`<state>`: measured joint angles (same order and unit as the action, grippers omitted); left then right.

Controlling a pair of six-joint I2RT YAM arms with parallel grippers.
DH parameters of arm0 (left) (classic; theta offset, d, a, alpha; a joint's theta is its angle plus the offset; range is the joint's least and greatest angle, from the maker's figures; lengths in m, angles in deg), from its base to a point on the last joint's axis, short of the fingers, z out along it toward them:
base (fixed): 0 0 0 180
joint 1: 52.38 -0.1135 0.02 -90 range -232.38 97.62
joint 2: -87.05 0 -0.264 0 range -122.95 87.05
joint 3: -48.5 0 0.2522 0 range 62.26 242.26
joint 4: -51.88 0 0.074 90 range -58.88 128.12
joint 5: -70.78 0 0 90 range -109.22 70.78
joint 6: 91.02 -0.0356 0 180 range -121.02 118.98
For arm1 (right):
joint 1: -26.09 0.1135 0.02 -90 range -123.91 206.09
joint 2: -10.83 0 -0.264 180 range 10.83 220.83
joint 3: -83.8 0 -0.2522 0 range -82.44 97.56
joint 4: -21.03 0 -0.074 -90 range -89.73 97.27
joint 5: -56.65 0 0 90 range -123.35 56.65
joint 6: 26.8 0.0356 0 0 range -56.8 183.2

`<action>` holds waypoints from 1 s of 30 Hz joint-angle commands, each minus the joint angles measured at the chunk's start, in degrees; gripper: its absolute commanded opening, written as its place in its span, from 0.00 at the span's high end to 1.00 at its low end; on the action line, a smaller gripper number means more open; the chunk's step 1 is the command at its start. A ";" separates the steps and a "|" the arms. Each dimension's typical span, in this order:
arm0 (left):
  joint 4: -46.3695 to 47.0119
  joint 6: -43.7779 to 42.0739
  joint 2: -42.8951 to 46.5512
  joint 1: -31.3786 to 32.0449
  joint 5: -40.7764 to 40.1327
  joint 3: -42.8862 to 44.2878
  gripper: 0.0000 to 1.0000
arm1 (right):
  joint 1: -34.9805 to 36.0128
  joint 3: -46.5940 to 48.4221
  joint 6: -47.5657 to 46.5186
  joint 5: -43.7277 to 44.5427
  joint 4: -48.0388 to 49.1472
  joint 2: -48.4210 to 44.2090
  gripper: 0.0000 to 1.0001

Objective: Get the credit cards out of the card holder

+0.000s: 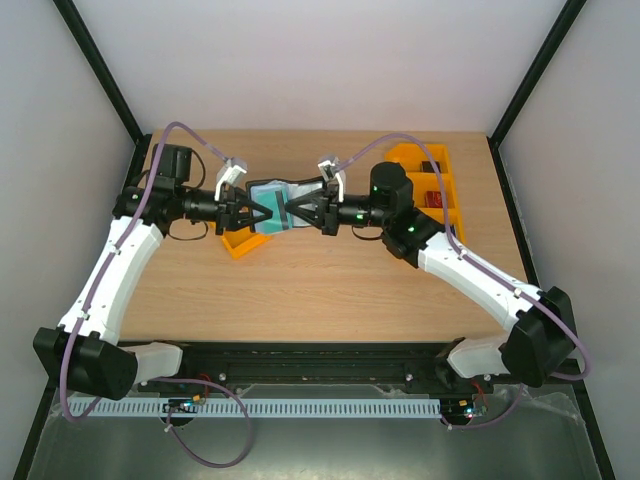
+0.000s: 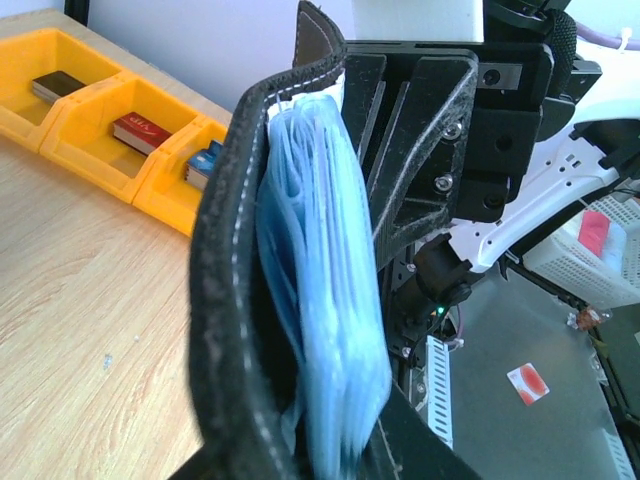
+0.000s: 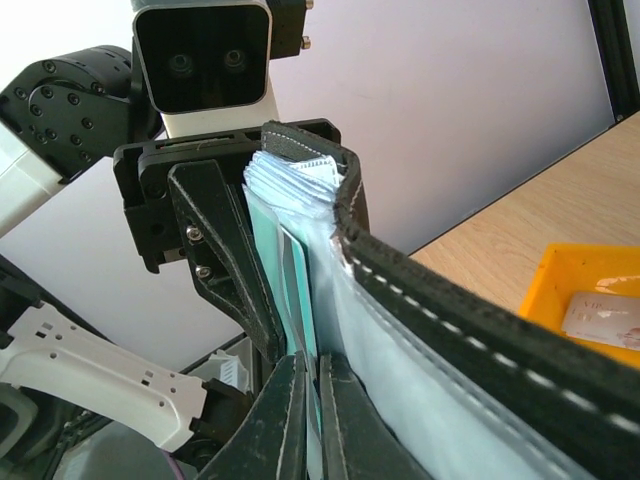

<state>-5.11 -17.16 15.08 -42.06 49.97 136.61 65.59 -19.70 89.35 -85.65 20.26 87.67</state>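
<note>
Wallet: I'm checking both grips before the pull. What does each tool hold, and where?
The left tool clamps the wallet by its left end; the right tool pinches a card by its exposed edge inside the wallet.

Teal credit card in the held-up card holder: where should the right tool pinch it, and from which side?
Pinch the credit card by its exposed end, flat on both faces, coming from the card holder's open mouth, opposite the left tool. It stands edge-on among the pale pockets, and the holder's black leather blocks the outer side. The right tool straddles that end.
</note>
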 commanded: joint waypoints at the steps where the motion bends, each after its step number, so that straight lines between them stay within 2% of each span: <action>1: -0.36 -1.76 0.86 0.11 2.35 1.46 0.98 | 0.88 1.67 -2.06 0.14 -1.68 0.87 0.92; 6: -0.07 -1.71 0.60 0.13 2.81 1.24 0.98 | 2.32 2.62 -1.63 -0.62 0.24 2.93 0.86; 10: 0.06 -1.70 0.67 0.22 3.39 1.07 0.98 | 3.44 3.21 0.06 -5.80 4.48 4.53 0.85; 11: 0.02 -1.70 0.75 0.22 3.45 1.00 0.98 | 3.53 2.72 1.34 -7.68 6.77 4.55 0.86; 14: -0.13 -1.86 0.78 0.22 3.51 1.14 0.98 | 3.56 1.54 1.46 -8.62 8.27 3.49 0.98; 18: -0.09 -1.77 0.78 0.22 3.86 1.07 0.97 | 3.48 1.42 -1.78 -4.83 4.66 1.25 0.98; 21: 0.24 -1.36 0.93 0.22 4.29 0.81 0.79 | 2.99 0.52 -2.00 -2.07 4.80 -0.38 0.98; 22: 0.24 -1.35 0.99 0.14 4.52 0.80 0.77 | 2.62 0.15 -1.64 -1.69 5.30 -0.78 0.98; 30: -0.33 -2.11 1.21 -0.12 5.84 0.71 0.78 | -0.83 -3.00 0.47 -0.07 6.49 -3.78 0.98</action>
<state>-5.98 -17.57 15.61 -42.27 52.63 136.58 66.16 -21.21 89.26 -86.76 23.50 86.56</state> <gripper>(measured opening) 0.227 0.017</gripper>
